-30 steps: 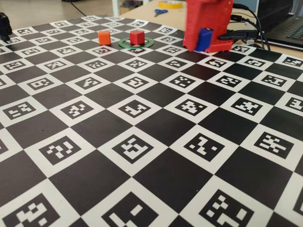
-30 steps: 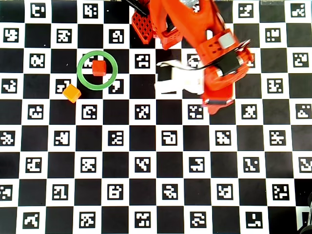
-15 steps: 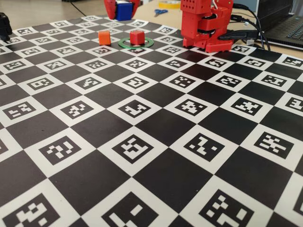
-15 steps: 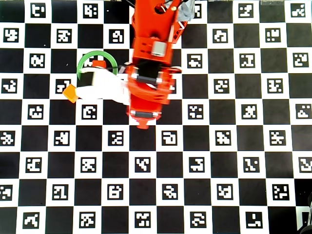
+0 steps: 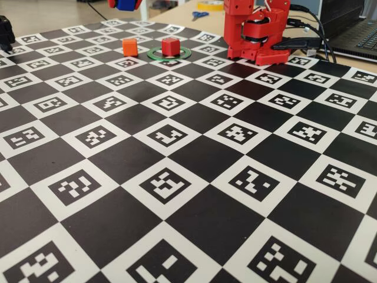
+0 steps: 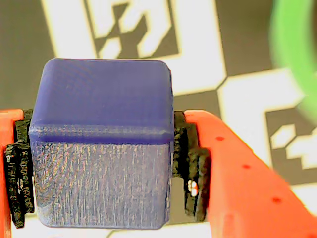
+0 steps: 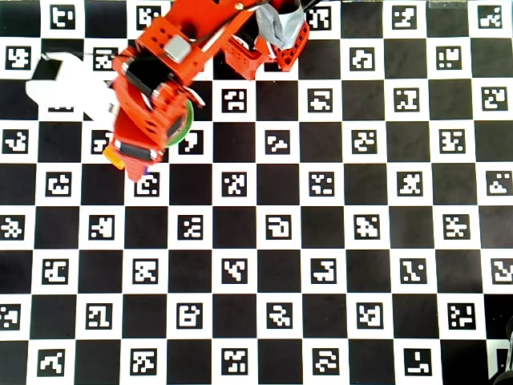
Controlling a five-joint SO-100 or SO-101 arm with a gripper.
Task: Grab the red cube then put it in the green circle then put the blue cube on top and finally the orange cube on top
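Observation:
The red cube sits inside the green circle at the far side of the checkered board. The orange cube stands on the board just left of the ring in the fixed view. My gripper is shut on the blue cube, held between the black pads above the board. In the fixed view the gripper with the blue cube hangs at the top edge, above and behind the orange cube. An arc of the ring shows at the wrist view's upper right. In the overhead view the arm hides the red cube.
The arm's red base stands right of the ring. Scissors, a tape roll, cables and a laptop lie beyond the board. A white part mounted on the gripper juts out left of the arm in the overhead view.

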